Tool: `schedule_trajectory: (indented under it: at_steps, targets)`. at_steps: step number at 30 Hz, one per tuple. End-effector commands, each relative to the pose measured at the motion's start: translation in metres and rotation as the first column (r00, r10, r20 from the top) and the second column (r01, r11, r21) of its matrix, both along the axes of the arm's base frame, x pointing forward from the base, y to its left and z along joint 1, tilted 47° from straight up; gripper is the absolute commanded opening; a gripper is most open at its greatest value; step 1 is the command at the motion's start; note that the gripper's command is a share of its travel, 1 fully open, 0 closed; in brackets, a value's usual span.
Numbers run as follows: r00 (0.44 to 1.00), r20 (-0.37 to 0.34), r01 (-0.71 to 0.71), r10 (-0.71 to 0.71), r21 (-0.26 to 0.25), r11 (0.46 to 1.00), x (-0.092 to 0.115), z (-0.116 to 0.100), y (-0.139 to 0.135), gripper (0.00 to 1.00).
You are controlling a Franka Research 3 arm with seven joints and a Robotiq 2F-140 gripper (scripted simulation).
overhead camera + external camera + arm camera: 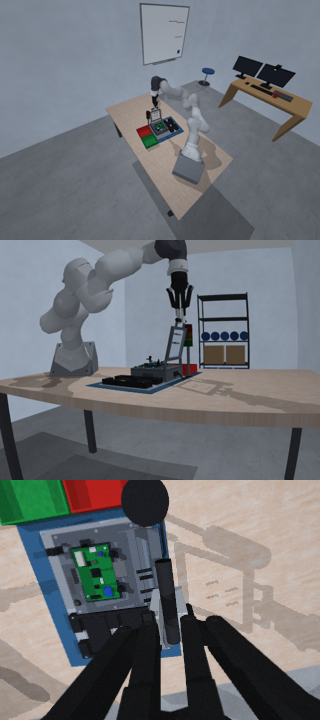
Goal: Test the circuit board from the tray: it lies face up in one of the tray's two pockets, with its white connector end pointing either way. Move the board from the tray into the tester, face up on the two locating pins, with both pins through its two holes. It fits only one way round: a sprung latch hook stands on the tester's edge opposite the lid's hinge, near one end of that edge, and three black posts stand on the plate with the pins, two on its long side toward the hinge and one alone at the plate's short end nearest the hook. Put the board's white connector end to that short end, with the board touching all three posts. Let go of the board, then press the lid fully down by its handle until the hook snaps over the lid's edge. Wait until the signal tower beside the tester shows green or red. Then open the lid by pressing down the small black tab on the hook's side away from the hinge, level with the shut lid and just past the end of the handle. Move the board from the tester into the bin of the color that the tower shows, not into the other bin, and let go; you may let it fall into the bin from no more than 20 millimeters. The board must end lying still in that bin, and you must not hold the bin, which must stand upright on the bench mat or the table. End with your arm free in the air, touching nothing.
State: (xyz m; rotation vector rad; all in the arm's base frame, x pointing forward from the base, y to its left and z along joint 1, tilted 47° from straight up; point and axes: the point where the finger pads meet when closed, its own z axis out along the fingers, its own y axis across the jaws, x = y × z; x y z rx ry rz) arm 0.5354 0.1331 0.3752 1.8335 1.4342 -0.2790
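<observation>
My gripper [155, 106] [180, 318] [168, 599] is shut on the black handle [180, 322] [165, 587] at the top edge of the tester's lid [155, 115] [168, 343]. The lid stands open, close to upright. The green circuit board [160, 126] [147, 364] [96, 572] lies face up on the plate of the grey tester [156, 133] [155, 373] [127, 555]. Its white connector end points toward the bins in the wrist view. The black tray [171, 125] [129, 382] [100, 630] beside the tester holds no board. The signal tower [148, 114] [188, 335] [145, 502] stands beside the lid; I see no lit lamp.
A red bin [143, 130] [191, 367] [95, 495] and a green bin [149, 141] [30, 500] stand next to the tester by the blue mat [180, 130] [144, 390] [35, 560]. The arm's base [188, 169] [73, 361] stands on the table. A shelf rack [223, 330] stands behind.
</observation>
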Motion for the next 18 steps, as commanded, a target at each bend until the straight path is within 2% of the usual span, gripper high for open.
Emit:
schedule_trajectory:
  at_steps: [1,18]
  targets:
    - [1.0,0.001,0.006,-0.006,0.004,1.0,-0.005,-0.002,0.002,0.0]
    - [1.0,0.001,0.006,-0.006,0.004,1.0,-0.024,-0.008,0.005,0.0]
